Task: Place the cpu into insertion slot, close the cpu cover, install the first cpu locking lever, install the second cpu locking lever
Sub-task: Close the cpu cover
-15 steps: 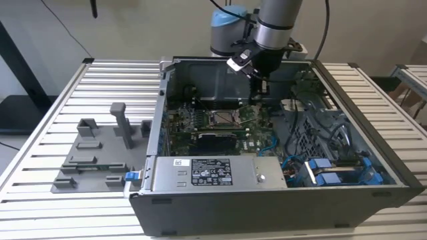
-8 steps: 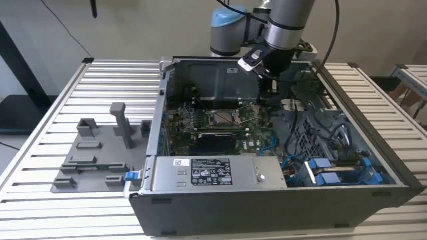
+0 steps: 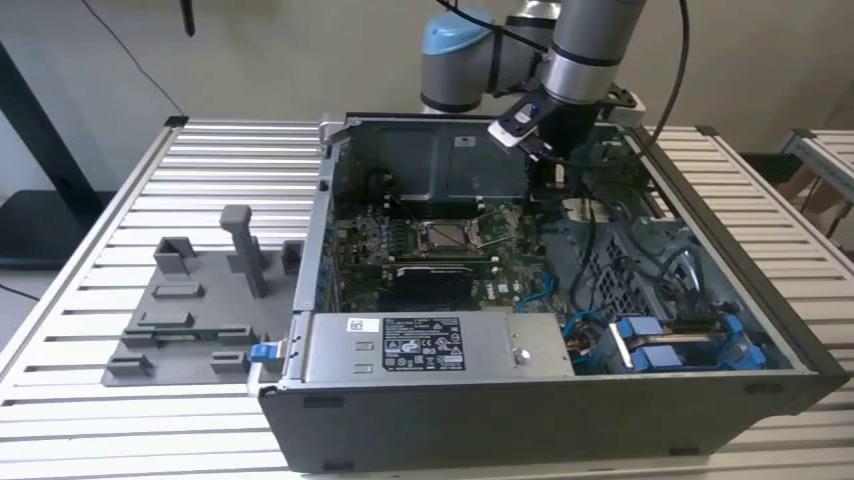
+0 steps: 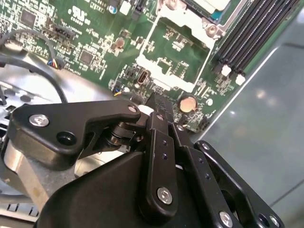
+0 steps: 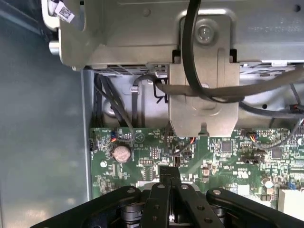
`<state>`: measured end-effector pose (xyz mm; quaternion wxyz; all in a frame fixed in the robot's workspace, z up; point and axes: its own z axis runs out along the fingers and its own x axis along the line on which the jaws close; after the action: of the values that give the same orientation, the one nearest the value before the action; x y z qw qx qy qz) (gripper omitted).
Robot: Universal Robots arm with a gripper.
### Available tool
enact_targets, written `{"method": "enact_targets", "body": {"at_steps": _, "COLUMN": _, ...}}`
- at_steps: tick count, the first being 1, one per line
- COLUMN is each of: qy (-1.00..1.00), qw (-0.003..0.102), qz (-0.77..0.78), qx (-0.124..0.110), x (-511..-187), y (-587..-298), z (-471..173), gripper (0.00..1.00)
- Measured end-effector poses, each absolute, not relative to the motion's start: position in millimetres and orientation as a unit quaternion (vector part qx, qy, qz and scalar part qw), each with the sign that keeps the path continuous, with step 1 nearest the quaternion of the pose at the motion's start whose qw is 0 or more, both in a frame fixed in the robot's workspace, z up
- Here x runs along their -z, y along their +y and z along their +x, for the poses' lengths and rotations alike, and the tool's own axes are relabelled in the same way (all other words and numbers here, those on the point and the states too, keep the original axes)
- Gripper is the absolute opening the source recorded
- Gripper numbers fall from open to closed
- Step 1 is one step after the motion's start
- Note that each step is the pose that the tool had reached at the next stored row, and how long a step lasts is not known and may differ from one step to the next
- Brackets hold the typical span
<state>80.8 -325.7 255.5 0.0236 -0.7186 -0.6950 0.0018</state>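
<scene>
The insertion slot [image 3: 446, 236] is a silvery-rimmed square socket in the middle of the green motherboard inside the open computer case. In the second wrist view the insertion slot [image 4: 202, 9] holds a pale flat surface that may be the cpu. Beside it a silvery frame with a square window, seemingly the cpu cover [image 4: 178, 19], stands open. My gripper [image 3: 551, 172] hangs inside the case, to the exterior view's right of the socket and above the board. Both wrist views show the black gripper [image 4: 159, 102] [image 5: 167, 173] shut, with nothing visible between its fingers.
Black memory slots [image 4: 247, 33] run beside the socket. A coin battery [image 5: 121, 152] sits on the board near the fingertips. Cables [image 5: 190, 71] and a metal bracket cross above the board. A power supply [image 3: 414, 345] fills the case front, and a grey fixture plate [image 3: 187, 310] lies outside.
</scene>
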Motion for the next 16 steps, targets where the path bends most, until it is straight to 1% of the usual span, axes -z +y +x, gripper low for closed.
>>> {"method": "enact_targets", "body": {"at_steps": 7, "qy": -0.696, "qw": 0.032, "qz": -0.717, "qx": 0.002, "x": -251, "y": -326, "z": 85, "gripper": 0.11}}
{"method": "enact_targets", "body": {"at_steps": 16, "qy": -0.696, "qw": 0.034, "qz": -0.717, "qx": 0.000, "x": -236, "y": -326, "z": 85, "gripper": 0.11}}
